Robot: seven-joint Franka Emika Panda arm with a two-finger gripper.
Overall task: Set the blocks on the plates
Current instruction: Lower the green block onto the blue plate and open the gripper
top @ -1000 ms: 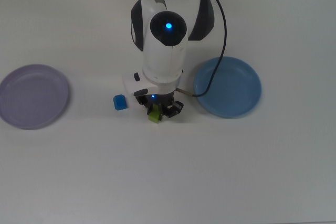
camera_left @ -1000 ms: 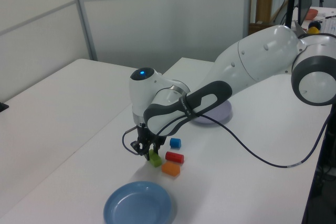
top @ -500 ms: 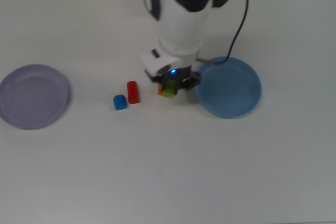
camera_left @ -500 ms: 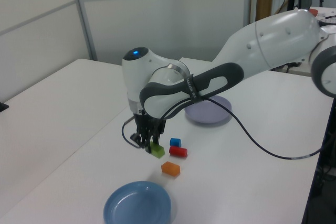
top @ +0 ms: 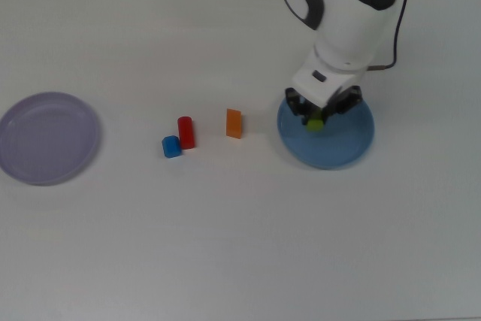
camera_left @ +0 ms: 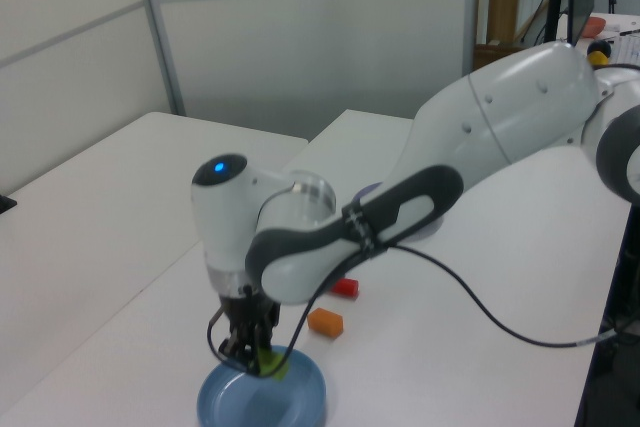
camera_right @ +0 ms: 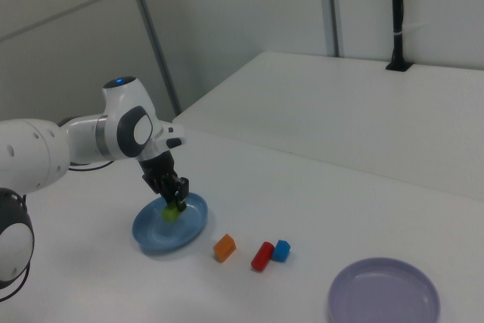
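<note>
My gripper (top: 316, 119) (camera_left: 256, 361) (camera_right: 174, 206) is shut on the lime-green block (top: 315, 122) (camera_left: 270, 365) (camera_right: 172, 213) and holds it low over the blue plate (top: 347, 142) (camera_left: 300, 402) (camera_right: 160, 238). On the table lie the orange block (top: 234, 123) (camera_left: 325, 322) (camera_right: 224, 246), the red block (top: 186, 132) (camera_left: 346, 288) (camera_right: 262, 256) and the blue block (top: 171, 146) (camera_right: 281, 250). The arm hides the blue block in the left view. The lavender plate (top: 46, 137) (camera_right: 384, 292) holds nothing and sits at the top view's left.
A black cable (camera_left: 480, 292) loops from the arm over the table. In the left view the arm's body hides most of the lavender plate. A black post (camera_right: 397, 13) stands at the far table edge in the right view.
The gripper has lifted the lime-green block from beside the other blocks and carried it toward the top view's right, over the blue plate. The orange and blue blocks stayed put; the red block shifted a little toward the blue one.
</note>
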